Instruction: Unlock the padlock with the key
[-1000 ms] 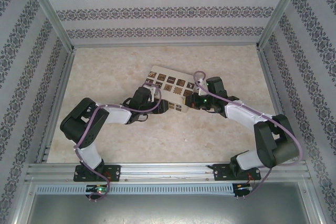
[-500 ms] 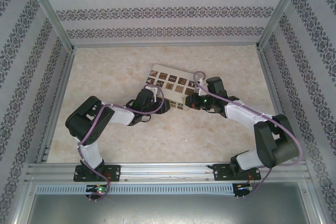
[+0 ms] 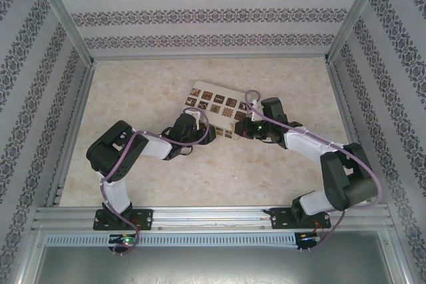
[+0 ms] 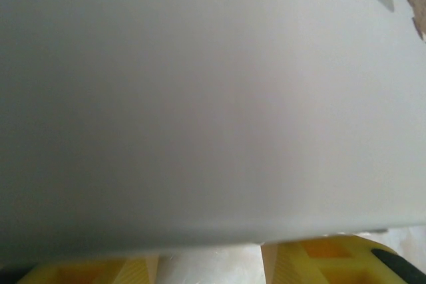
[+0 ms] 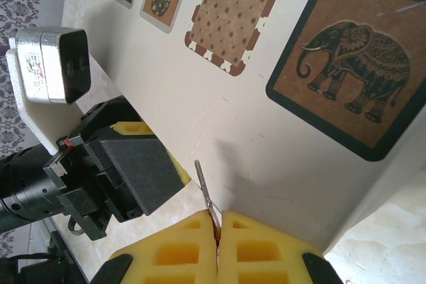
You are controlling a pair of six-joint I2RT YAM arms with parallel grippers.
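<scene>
The flat white box with brown picture tiles [image 3: 214, 112] is lying mid-table on the beige marble-patterned table [image 3: 146, 91]. The left gripper [image 3: 209, 135] is sitting against its near-left edge. The right gripper [image 3: 240, 130] is sitting at its near-right edge, pinching a thin metal key [image 5: 203, 187] just beside the box's side wall.

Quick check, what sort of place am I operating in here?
Probably a lab test cell: an aluminium frame and patterned wall panels box in a marble-look tabletop.
</scene>
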